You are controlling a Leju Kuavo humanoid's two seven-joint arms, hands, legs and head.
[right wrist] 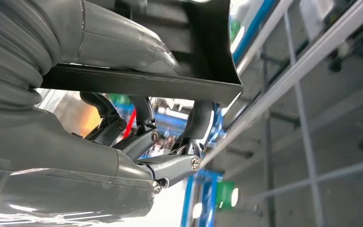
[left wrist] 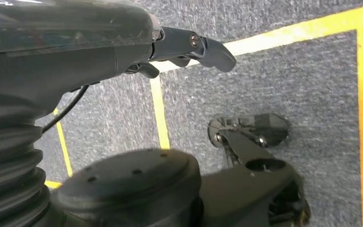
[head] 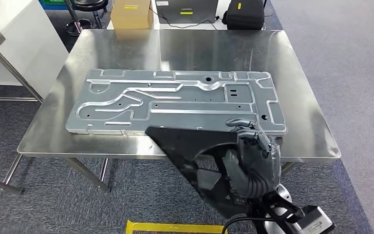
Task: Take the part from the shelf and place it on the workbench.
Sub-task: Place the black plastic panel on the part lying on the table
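- Head view: the right hand (head: 253,156) grips a black plastic part (head: 190,146) with its fingers wrapped over the part's edge, holding it just above the near edge of the steel tabletop (head: 302,97).
- A large grey stamped metal panel (head: 175,100) lies flat on the tabletop, just beyond the part; a cardboard box (head: 131,13) and a black bag (head: 245,13) stand behind.
- Left wrist view: the left hand (left wrist: 189,47) hangs over grey carpet (left wrist: 288,75) with yellow tape lines (left wrist: 159,113), fingers loose and holding nothing.
- Right wrist view: the right hand's dark fingers (right wrist: 144,113) clamp the black part (right wrist: 170,80) against the thumb.
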